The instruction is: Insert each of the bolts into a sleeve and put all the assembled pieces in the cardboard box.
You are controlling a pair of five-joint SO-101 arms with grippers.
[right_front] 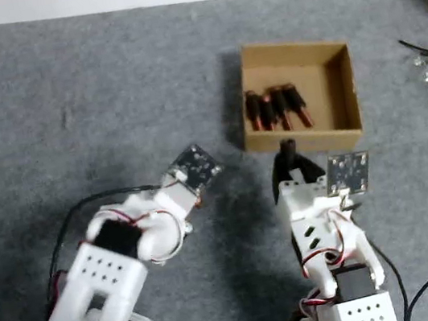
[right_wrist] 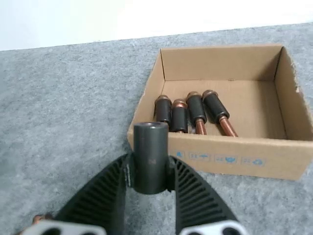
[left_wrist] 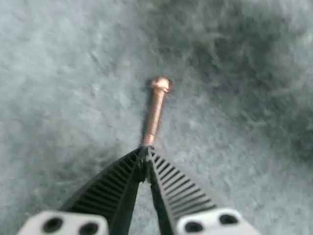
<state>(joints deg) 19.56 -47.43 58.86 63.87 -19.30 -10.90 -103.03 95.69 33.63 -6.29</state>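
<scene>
Now, seen from beside the table, the cardboard box serves as the reference. Four assembled pieces, each a copper bolt seated in a dark sleeve, lie side by side on the box floor. They sit nearer the wall on the left arm's side, with their copper shanks pointing toward the near wall.

Just outside that near wall, the right gripper is clamped on a loose sleeve. This sleeve is a dark tube that stands upright between the ribbed fingers, open bore uppermost and level with the box front.

Well off the box's near corner on the left arm's side, the left gripper is closed and empty above a single bolt. The bolt lies beyond the fingertips, head outermost, on the grey mat.
</scene>
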